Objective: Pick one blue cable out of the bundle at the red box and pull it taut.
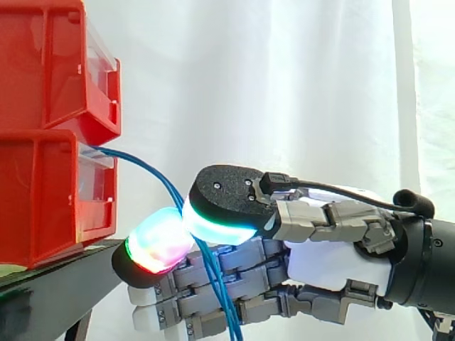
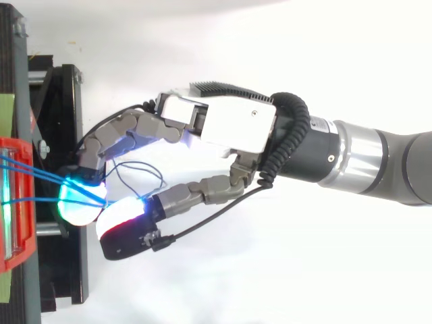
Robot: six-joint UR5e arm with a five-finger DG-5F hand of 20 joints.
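Out of the lower red bin [image 1: 43, 199], the bottom one of 2 stacked on a black stand [image 1: 50, 280], several blue cables [image 1: 217, 284] are led in a slight downward arc. Just beside that bin's front they are pinched between the thumb pad [image 1: 227, 195] and a finger pad [image 1: 160, 241] of the hand [image 2: 229, 128]. Below the pinch the strands are left hanging across the curled fingers.

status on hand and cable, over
Hand: fingers pinched on thin blue cables. Cables arc down from red plastic box, not yet taut. Nothing in the way.
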